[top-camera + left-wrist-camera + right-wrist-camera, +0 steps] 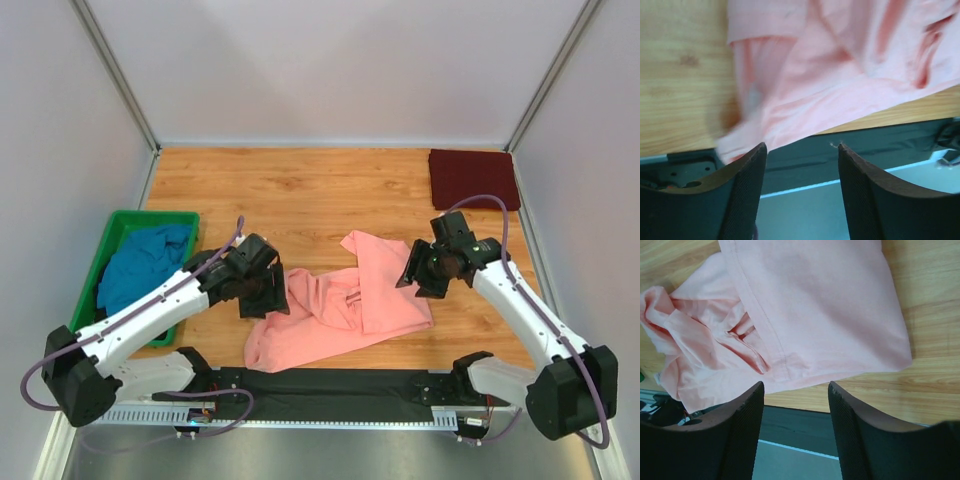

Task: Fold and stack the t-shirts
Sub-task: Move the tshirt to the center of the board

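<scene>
**Overhead and wrist views of a two-arm rig at a wooden tabletop [300,190].**

The salmon-pink t-shirt [345,300] lies crumpled and partly folded at the middle of the near half of the tabletop, between the two pincers. One flat flap is laid over towards the right, and a stitched hem runs across it in the right wrist view. The bunched, creased part lies to the left. The shirt's near left corner reaches the dark strip [330,382] that runs along the near edge of the tabletop.

The left pincer [802,150] is released. Its two dark fingers [742,195] stand apart with nothing between them, just beside the shirt's left edge and above its near corner.

The right pincer [796,387] is likewise released, jaws apart and empty. It hangs at the shirt's right side, over the near edge of the flat flap. As far as the wrist views show, neither pincer touches the cloth.

The dark maroon t-shirt [474,178] lies folded into a neat rectangle at the far right corner of the tabletop, well apart from the pink one.

The teal-blue t-shirt [140,265] lies in a loose heap inside the green bin [155,216], which stands at the left edge of the tabletop.
</scene>
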Controlling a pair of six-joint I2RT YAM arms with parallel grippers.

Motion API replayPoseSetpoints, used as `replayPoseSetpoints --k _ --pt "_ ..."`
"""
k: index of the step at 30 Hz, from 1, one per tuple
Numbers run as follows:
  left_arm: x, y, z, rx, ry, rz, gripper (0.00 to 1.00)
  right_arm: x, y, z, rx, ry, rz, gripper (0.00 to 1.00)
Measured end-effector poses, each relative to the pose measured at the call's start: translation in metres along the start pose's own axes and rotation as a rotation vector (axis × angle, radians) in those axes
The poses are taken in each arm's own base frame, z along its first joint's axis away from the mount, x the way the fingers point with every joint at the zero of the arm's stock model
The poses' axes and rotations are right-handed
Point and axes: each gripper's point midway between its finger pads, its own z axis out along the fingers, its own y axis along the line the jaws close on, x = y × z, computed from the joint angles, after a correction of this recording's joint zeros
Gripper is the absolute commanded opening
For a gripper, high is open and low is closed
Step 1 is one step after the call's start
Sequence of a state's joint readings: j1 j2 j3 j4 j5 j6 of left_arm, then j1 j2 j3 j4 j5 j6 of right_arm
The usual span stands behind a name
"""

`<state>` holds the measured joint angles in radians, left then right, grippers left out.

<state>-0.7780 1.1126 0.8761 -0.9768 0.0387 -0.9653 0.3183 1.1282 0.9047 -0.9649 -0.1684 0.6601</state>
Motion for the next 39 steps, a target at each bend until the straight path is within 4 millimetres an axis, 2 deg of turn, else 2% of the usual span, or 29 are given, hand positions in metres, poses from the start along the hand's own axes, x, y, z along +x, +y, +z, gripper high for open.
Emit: replayPoseSetpoints --k 4,6,9,12,15,19,22,23,24,26,27,28,30,32,35,39 --pt "-0.030 -0.035 -0.022 0.100 -0.097 0.037 0.68 0.012 0.009 0.014 -0.020 0.040 -0.050 0.57" --pt "-0.042 -0.051 -0.022 0.131 -0.119 0.060 0.68 0.021 0.018 0.022 -0.021 0.064 -0.109 0.56" --pt "-0.050 -0.066 -0.002 0.134 -0.091 0.087 0.68 0.035 0.025 0.039 0.006 0.102 -0.179 0.56" --pt "-0.052 -0.072 0.030 0.094 -0.015 0.101 0.69 0.045 0.026 0.061 0.075 0.149 -0.215 0.56" --pt "-0.055 -0.080 0.054 0.065 0.034 0.108 0.69 0.044 0.027 0.082 0.145 0.156 -0.244 0.55" --pt "-0.066 -0.092 0.074 0.047 0.066 0.120 0.67 0.044 0.027 0.104 0.198 0.155 -0.271 0.52" --pt "-0.070 -0.093 0.085 0.033 0.077 0.120 0.66 0.044 0.023 0.112 0.228 0.151 -0.270 0.35" --pt "-0.070 -0.092 0.087 0.029 0.082 0.117 0.64 0.044 0.021 0.114 0.234 0.145 -0.267 0.21" --pt "-0.070 -0.091 0.089 0.028 0.084 0.112 0.61 0.043 0.019 0.114 0.242 0.138 -0.265 0.14" --pt "-0.072 -0.090 0.091 0.040 0.085 0.099 0.46 0.041 0.017 0.114 0.256 0.128 -0.267 0.00" --pt "-0.074 -0.090 0.092 0.048 0.086 0.092 0.38 0.040 0.015 0.114 0.266 0.123 -0.268 0.00" --pt "-0.075 -0.091 0.094 0.053 0.089 0.088 0.18 0.039 0.013 0.113 0.276 0.118 -0.269 0.00" --pt "-0.077 -0.092 0.098 0.056 0.095 0.078 0.00 0.035 0.008 0.106 0.304 0.101 -0.272 0.00" --pt "-0.079 -0.092 0.102 0.045 0.115 0.084 0.00 0.030 0.002 0.090 0.335 0.071 -0.274 0.00" --pt "-0.088 -0.097 0.097 0.032 0.113 0.078 0.00 0.010 -0.006 0.053 0.338 -0.026 -0.238 0.00" --pt "-0.109 -0.092 0.068 0.049 0.037 0.030 0.00 -0.021 -0.034 -0.003 0.324 -0.185 -0.088 0.00"
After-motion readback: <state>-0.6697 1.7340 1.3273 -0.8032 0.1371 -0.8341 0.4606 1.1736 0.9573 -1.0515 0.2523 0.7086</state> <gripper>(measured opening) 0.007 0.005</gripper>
